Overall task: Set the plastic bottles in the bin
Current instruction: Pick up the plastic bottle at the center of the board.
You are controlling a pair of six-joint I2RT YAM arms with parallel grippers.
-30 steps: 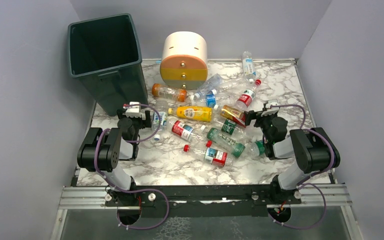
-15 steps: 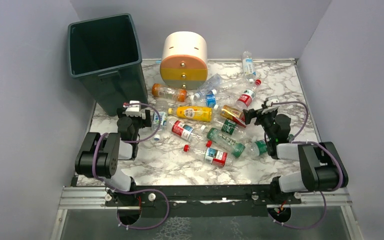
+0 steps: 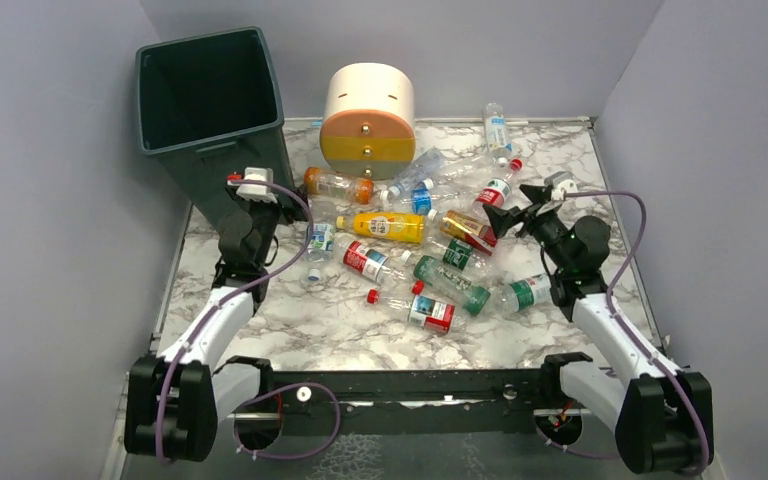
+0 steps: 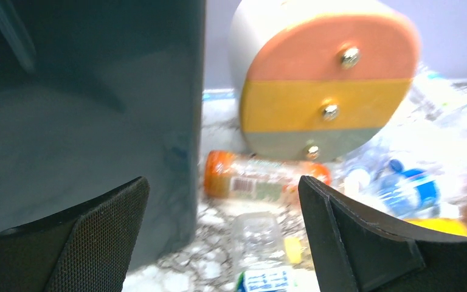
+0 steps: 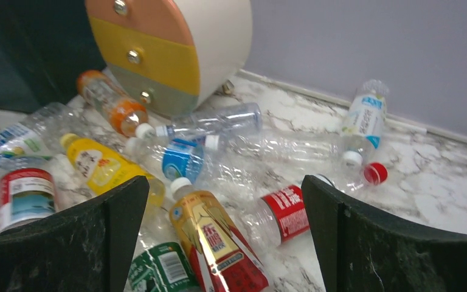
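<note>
While the left hand [image 3: 284, 210] and right hand [image 3: 512, 208] gape empty, the plastic bottles [image 3: 390, 227] lie between them, beside the bin [image 3: 228, 165].

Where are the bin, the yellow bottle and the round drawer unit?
Dark green bin [image 3: 218, 172]: top external view, front outer wall.
Yellow bottle [image 3: 390, 227]: top external view, label at mid-body.
Round drawer unit [image 3: 390, 148]: top external view, yellow drawer front.

left gripper [image 4: 222, 182] is standing with jaws wide apart. bin [image 4: 97, 121] is filling 9 o'clock; orange bottle [image 4: 261, 182] is lying at centre, drawer unit [image 4: 328, 79] sitting at 1 o'clock.
</note>
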